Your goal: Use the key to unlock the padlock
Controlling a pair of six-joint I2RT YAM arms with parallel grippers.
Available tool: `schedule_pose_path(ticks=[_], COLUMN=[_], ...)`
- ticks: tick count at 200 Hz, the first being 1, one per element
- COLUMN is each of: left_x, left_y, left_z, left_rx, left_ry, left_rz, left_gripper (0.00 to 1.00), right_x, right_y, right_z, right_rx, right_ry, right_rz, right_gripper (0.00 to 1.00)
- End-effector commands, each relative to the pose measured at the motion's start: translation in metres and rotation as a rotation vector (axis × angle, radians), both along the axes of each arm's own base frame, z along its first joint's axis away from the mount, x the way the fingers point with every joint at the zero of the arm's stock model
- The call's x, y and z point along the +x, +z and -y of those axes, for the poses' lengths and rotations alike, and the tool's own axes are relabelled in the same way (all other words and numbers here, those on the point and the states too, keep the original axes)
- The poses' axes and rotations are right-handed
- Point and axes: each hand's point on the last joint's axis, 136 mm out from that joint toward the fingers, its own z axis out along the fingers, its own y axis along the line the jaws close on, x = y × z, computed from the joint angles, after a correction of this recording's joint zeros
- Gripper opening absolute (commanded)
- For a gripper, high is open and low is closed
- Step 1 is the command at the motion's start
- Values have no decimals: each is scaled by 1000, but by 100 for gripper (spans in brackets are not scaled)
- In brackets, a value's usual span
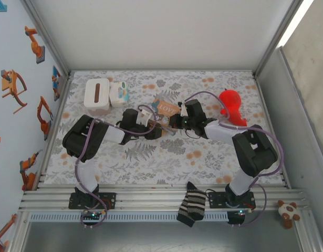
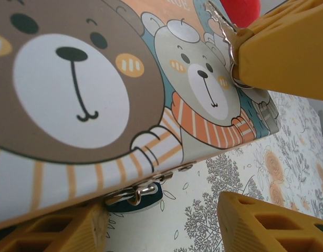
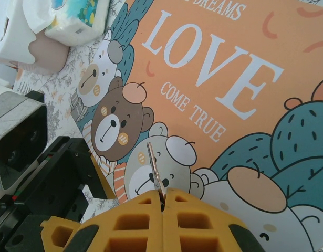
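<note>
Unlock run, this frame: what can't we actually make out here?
- Left wrist view: of the padlock, only a dark-blue sliver shows below the LOVE box edge. The keyhole is hidden.
- Right wrist view: the head of the key is buried between the fingers of the right gripper.
- Top view: padlock and key are too small, tucked among the arms at the box.
- Left wrist view: the bottom edge cuts off whether the left gripper touches the box.
</note>
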Motion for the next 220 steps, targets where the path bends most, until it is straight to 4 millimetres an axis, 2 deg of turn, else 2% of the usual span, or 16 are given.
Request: schedule_pose_path(ticks=[1,47,87,128,220], left_x=[-5,-6,-5,1,8], left_y=[-5,-2,-7,-2,7], left_z=[5,18,18,20,25], left_rx=[0,-4,18,14,-1], left_ry=[-12,-17,3,29,99], left_rz=[-66,-67,-72,-75,-199], left_gripper=[56,53,51,48,45], right_x=[-9,-9,-10,-11,-12], right_y=[-32,-32,-30,-31,-32], right_z=[15,14,14,14,16], right_rx=[-87,-84,-82,-78,-79], right_ry=[-23,-24,-23,-23,-32], right_rz=[-84,-84,-80,-80,-82], right_gripper=[0,0,0,0,0])
